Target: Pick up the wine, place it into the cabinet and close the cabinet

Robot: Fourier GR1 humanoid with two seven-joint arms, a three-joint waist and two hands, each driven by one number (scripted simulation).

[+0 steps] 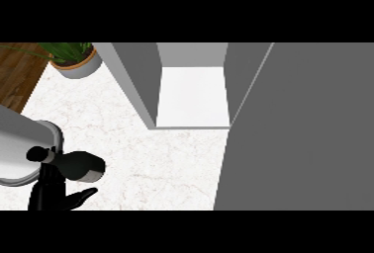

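The wine bottle (79, 165), dark with a pale band, shows at the lower left of the white counter (146, 158), its narrow top pointing left. My left hand (53, 197) is just below it in the picture, fingers straight and thumb spread to the right. The fingers overlap the bottle's outline, and I cannot tell whether they touch it. A grey-white object with a round rim fills the left edge. The cabinet (191, 96) stands open at the back, its white shelf bare. Its grey door (300, 128) swings out over the right side. My right hand is out of sight.
A potted plant (73, 57) stands at the back left corner of the counter. Beyond the counter's left edge lies a wooden floor (16, 74). The open door hides the whole right part of the counter.
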